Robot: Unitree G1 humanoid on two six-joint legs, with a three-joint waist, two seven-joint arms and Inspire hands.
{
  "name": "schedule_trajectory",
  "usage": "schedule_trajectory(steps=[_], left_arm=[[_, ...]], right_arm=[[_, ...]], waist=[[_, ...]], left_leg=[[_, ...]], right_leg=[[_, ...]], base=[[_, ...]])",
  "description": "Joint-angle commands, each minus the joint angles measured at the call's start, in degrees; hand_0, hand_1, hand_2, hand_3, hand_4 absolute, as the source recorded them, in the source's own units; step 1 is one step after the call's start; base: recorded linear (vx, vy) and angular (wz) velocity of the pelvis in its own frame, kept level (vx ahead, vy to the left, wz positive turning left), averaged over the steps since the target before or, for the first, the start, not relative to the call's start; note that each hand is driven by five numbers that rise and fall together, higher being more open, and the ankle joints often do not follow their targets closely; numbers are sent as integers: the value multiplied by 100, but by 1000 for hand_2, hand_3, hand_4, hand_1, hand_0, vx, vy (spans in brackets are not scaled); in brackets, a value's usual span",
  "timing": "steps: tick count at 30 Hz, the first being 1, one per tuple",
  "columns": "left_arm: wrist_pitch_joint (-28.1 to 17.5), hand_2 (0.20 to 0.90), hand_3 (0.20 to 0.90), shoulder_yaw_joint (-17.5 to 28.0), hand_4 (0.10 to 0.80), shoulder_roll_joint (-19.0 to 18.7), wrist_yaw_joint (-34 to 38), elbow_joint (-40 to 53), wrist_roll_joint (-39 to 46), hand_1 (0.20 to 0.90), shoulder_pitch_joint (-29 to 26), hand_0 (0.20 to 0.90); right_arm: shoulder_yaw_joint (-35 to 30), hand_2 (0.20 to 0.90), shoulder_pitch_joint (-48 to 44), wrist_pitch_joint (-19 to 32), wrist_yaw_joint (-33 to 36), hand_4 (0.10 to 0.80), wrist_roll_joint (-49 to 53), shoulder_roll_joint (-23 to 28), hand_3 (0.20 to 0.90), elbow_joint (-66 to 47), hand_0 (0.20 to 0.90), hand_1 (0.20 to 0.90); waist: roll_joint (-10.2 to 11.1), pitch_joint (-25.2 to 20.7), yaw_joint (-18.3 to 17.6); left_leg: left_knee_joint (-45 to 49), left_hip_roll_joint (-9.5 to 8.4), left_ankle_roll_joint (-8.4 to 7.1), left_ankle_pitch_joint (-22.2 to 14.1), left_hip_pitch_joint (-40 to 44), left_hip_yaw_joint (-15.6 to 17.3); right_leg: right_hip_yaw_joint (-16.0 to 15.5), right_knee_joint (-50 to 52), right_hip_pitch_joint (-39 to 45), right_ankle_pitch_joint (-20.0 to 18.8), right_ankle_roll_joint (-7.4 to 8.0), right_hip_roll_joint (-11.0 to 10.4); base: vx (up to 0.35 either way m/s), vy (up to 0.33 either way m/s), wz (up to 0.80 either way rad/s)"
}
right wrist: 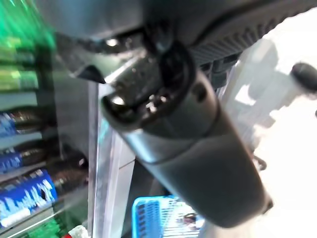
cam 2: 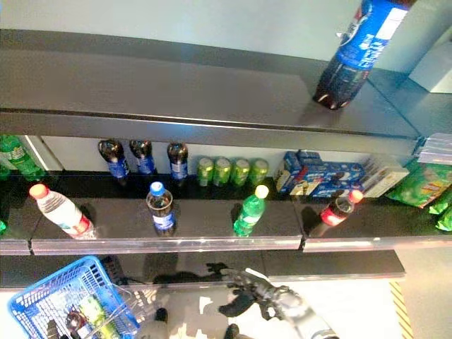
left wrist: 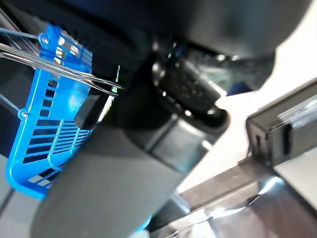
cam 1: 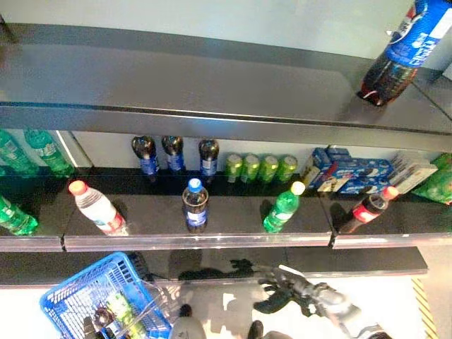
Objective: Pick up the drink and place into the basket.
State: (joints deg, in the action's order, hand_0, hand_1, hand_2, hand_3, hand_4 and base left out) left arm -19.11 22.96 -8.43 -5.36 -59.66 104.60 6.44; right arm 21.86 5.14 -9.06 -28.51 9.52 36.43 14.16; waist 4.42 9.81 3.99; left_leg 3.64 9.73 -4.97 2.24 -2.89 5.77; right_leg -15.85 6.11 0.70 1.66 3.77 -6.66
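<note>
Flanking the cola bottle (cam 1: 195, 206) stand a white bottle (cam 1: 97, 210) and green bottle (cam 1: 282, 209).

dark shelf (cam 1: 212, 212), bottles (cam 1: 195, 206), cans (cam 1: 260, 168), boxes (cam 1: 349, 173)

Shop or mock-up store aisle. Dark tiered shelves (cam 1: 212, 120) stocked retail-style: cola bottles (cam 1: 174, 154) in a row, green cans (cam 1: 260, 168) lined beside them, blue snack boxes (cam 1: 349, 173), green bottles (cam 1: 32, 152) at far left. Blue plastic shopping basket (cam 1: 74, 296) with wire handles below the shelves, already holding items
</note>
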Motion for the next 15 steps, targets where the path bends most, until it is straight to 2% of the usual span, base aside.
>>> schedule_trajectory(steps=[1, 3, 5, 7, 8, 10, 14, 15], left_arm=[[-137, 300, 200, -5, 100, -637, -280, 179, -335, 300, -109, 300], [-132, 300, 200, 75, 100, -649, -445, 69, -274, 300, -48, 300], [-131, 300, 200, 90, 100, -647, -546, 54, -197, 300, -29, 300], [-147, 300, 200, 87, 100, -631, -606, 93, -120, 300, -16, 300], [-125, 300, 200, 93, 100, -628, -641, 80, -124, 300, -47, 300], [-133, 300, 200, 106, 100, -608, -638, 73, -160, 300, -91, 300], [-200, 300, 200, 181, 100, -466, -592, 191, -355, 300, -177, 300], [-208, 300, 200, 193, 100, -453, -584, 202, -384, 300, -179, 300]], right_arm=[[-379, 900, -316, 290, -833, 800, 514, 123, 900, -1063, 900, 900], [-714, 900, -317, 366, -1327, 800, 881, 449, 900, -1889, 900, 900], [-893, 900, -345, 473, -1559, 800, 1191, 597, 900, -2259, 900, 900], [-1186, 900, -439, 759, -1836, 800, 1594, 747, 900, -2732, 900, 900], [-1378, 900, -488, 1006, -1734, 800, 1821, 821, 900, -2970, 900, 900], [-1612, 900, -525, 972, -1580, 800, 1998, 828, 900, -3160, 900, 900], [-2621, 900, -446, 1671, -350, 800, 2823, 554, 900, -3356, 900, 900], [-2687, 900, -433, 1708, -251, 800, 2913, 514, 900, -3363, 900, 900]], waist=[[48, -195, -87], [49, -201, -228], [52, -197, -280], [47, -194, -331], [42, -175, -363], [38, -206, -418], [-5, -275, -626], [-5, -284, -639]], left_leg=[[516, -13, -286, -265, 212, 278], [687, -3, -279, -391, 261, 375], [864, -17, -273, -484, 256, 356], [1197, -21, -280, -526, 174, 190], [1384, -19, -270, -672, 169, 126], [1330, -14, -219, -780, 208, 236], [1227, -12, -139, -965, 424, 464], [1229, -15, -134, -973, 428, 480]], right_leg=[[-86, 123, 264, 241, 275, -289], [73, 245, 209, 304, 280, -297], [203, 276, 198, 322, 285, -298], [440, 313, 163, 349, 277, -284], [556, 383, 176, 405, 297, -297], [557, 440, 132, 399, 332, -352], [619, 575, 114, 420, 422, -442], [621, 572, 113, 417, 425, -447]], base=[[-24, 35, 25], [-23, 59, 3], [-13, 51, -15], [-13, 82, -22], [-14, 144, -28], [-9, 119, -31], [17, 121, -12], [12, 81, -5]])
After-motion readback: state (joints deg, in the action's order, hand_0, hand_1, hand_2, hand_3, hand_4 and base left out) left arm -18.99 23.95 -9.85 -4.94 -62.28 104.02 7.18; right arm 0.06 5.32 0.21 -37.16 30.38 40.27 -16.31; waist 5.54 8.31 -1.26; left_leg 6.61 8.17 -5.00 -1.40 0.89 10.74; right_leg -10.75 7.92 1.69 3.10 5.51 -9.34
